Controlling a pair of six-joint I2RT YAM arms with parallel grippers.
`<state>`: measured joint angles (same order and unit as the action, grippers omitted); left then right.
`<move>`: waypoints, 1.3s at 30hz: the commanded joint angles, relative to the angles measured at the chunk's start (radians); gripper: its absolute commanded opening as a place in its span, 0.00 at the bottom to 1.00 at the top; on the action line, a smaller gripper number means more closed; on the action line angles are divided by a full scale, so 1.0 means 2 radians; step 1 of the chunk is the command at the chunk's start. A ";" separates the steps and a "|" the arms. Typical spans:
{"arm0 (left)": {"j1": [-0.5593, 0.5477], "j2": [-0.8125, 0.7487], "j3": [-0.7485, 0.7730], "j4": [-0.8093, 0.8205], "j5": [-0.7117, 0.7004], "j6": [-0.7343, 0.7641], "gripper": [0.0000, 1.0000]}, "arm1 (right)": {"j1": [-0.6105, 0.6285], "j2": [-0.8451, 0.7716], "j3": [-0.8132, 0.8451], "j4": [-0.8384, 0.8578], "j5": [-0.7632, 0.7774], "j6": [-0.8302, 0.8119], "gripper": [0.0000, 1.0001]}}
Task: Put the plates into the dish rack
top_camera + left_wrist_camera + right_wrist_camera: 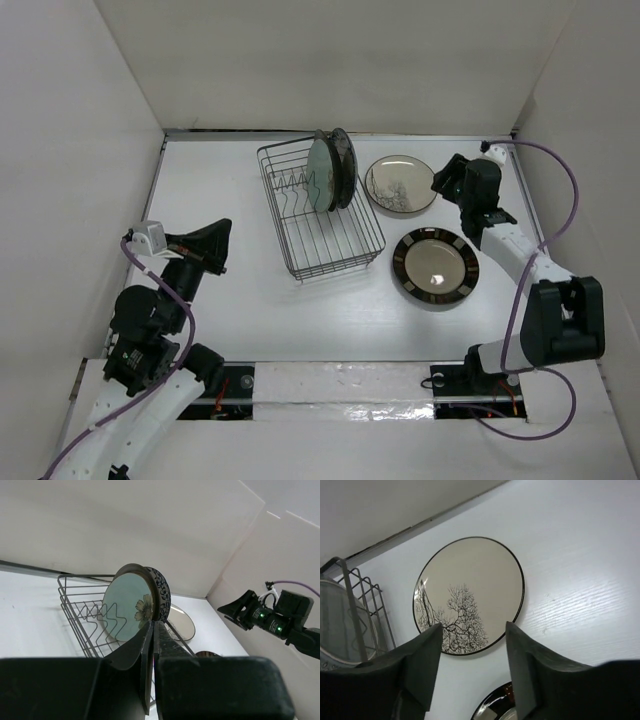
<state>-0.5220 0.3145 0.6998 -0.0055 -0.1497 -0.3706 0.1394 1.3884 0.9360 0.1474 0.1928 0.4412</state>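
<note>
Near left, the left hand [212,243] is pinched closed, empty, parked clear. The dark-rimmed plate [435,268] lies flat, right of the dish rack [325,238]. Farther, the right hand [472,635] hangs spread and empty just right of the branch-motif plate [470,595], likely lining up a pick. The pale green plate [320,172] and the patterned plate [344,165] stand upright at the rack's far end.

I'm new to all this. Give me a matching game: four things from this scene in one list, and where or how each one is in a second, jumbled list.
Things:
1. pale green plate
2. branch-pattern plate
3. dark-rimmed plate
4. left pincer

States:
A. shut, holding nothing
B. standing on edge in the dish rack
C. lying flat beside the rack's far end
D. lying flat beside the rack's near end

Pairs: 1-B, 2-C, 3-D, 4-A
</note>
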 commanded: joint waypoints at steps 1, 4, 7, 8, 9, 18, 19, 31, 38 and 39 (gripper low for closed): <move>-0.002 0.011 -0.001 0.017 -0.007 0.003 0.00 | -0.042 0.039 -0.002 0.047 -0.112 0.031 0.62; -0.002 0.014 0.000 0.016 -0.009 0.004 0.09 | -0.073 0.089 -0.010 0.070 -0.160 0.055 0.65; -0.002 0.016 -0.001 0.017 -0.010 0.004 0.23 | -0.090 0.135 -0.012 0.114 -0.183 0.083 0.66; -0.002 0.018 -0.002 0.017 -0.009 0.004 0.29 | -0.090 0.147 -0.009 0.117 -0.186 0.087 0.66; -0.002 0.018 -0.002 0.017 -0.009 0.004 0.31 | -0.090 0.157 -0.003 0.117 -0.187 0.091 0.66; -0.002 0.021 -0.002 0.017 -0.008 0.007 0.34 | -0.100 0.260 0.042 0.149 -0.242 0.149 0.66; -0.002 0.021 -0.002 0.017 -0.008 0.007 0.34 | -0.100 0.268 0.044 0.154 -0.248 0.163 0.66; -0.002 0.021 0.001 0.020 -0.013 0.010 0.34 | -0.113 0.331 0.058 0.228 -0.299 0.243 0.23; -0.002 0.021 -0.001 0.020 -0.009 0.010 0.34 | -0.128 0.297 -0.005 0.333 -0.273 0.294 0.00; -0.002 0.021 -0.001 0.020 -0.009 0.010 0.34 | -0.133 0.268 -0.018 0.334 -0.261 0.294 0.00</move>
<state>-0.5220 0.3508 0.6998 -0.0082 -0.1669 -0.3637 -0.1009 2.0407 0.9485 0.6678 -0.3828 0.9985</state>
